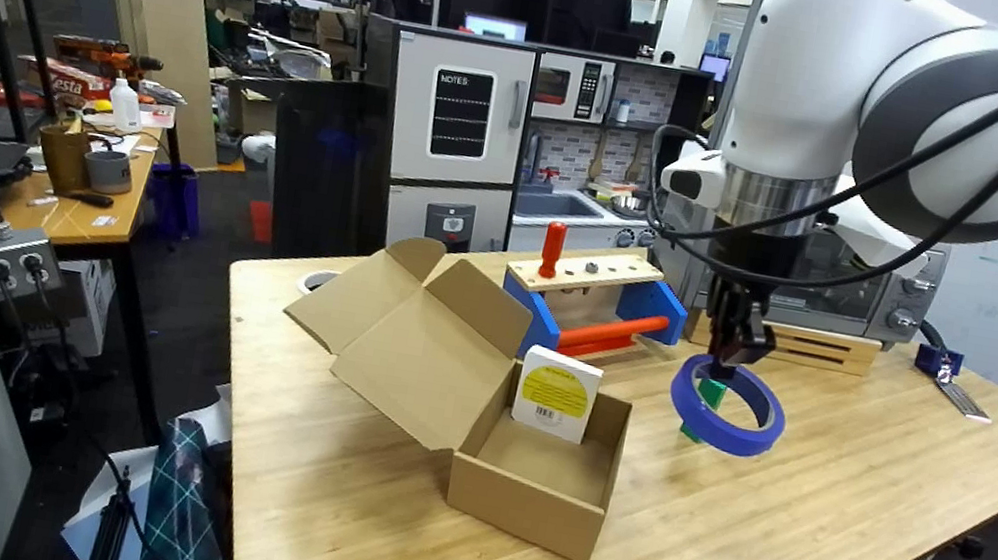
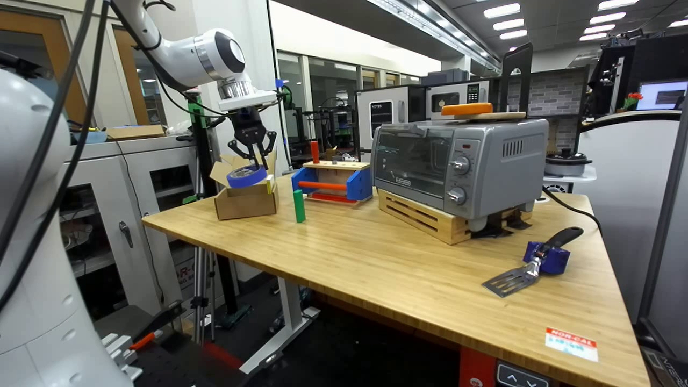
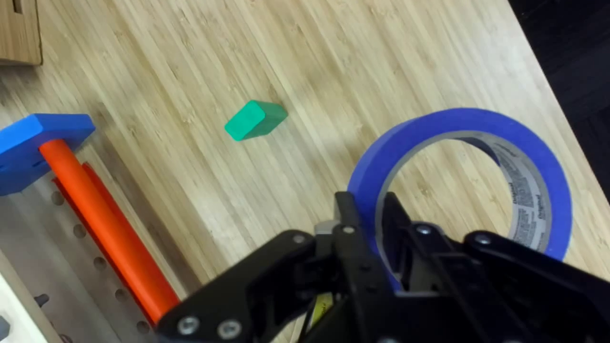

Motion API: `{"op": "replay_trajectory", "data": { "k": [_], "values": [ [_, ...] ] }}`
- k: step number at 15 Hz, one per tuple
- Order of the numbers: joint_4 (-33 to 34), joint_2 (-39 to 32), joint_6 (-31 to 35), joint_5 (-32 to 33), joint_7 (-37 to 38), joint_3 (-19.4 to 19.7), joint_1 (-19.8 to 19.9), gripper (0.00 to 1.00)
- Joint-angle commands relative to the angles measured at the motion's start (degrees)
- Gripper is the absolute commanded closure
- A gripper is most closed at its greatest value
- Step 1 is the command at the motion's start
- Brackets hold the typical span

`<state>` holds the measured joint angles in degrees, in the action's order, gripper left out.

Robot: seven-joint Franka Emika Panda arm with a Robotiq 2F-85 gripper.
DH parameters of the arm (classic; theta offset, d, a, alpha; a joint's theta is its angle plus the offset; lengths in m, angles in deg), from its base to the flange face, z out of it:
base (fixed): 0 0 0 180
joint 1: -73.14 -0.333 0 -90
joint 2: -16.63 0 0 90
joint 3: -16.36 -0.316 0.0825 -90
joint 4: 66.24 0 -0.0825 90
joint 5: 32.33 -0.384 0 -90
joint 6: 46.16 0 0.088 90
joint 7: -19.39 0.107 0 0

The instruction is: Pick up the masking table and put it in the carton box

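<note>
The masking tape is a blue tape roll (image 1: 740, 442), held in the air above the table and slightly tilted. It also shows in an exterior view (image 2: 247, 180) and in the wrist view (image 3: 467, 119). My gripper (image 3: 367, 202) is shut on the roll's wall, one finger outside and one inside the hollow. The gripper also shows in both exterior views (image 1: 724, 363) (image 2: 260, 162). The brown carton box (image 1: 522, 507) stands on the table with its lid open, to the side of the roll. It also shows behind the roll (image 2: 246, 205). In the wrist view my gripper hides most of it.
A white package with a yellow circle (image 1: 556, 393) stands inside the box. A green block (image 2: 299, 206) stands upright near the roll and below it. A red-and-blue toy rack (image 2: 333, 183) stands behind the box. A toaster oven (image 2: 467, 172) and a spatula (image 2: 524, 274) are farther along the table.
</note>
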<state>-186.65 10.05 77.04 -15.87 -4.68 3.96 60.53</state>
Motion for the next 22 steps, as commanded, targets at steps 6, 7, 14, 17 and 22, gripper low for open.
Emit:
{"op": "replay_trajectory", "data": {
  "k": [6,7,14,17,22],
  "values": [
    [-0.31,1.66,1.36,-1.03,-15.34,-2.71,-0.69,0.96],
    [-0.01,1.63,1.12,-1.05,-16.18,-3.01,-0.92,0.96],
    [1.60,1.41,0.51,-1.03,-20.59,-5.16,-3.14,0.96],
    [3.39,1.33,-0.66,-1.32,-21.73,-5.84,-4.02,0.96],
    [5.88,0.82,-1.93,-0.34,-23.45,-6.18,-4.73,0.96]
  ]
}}
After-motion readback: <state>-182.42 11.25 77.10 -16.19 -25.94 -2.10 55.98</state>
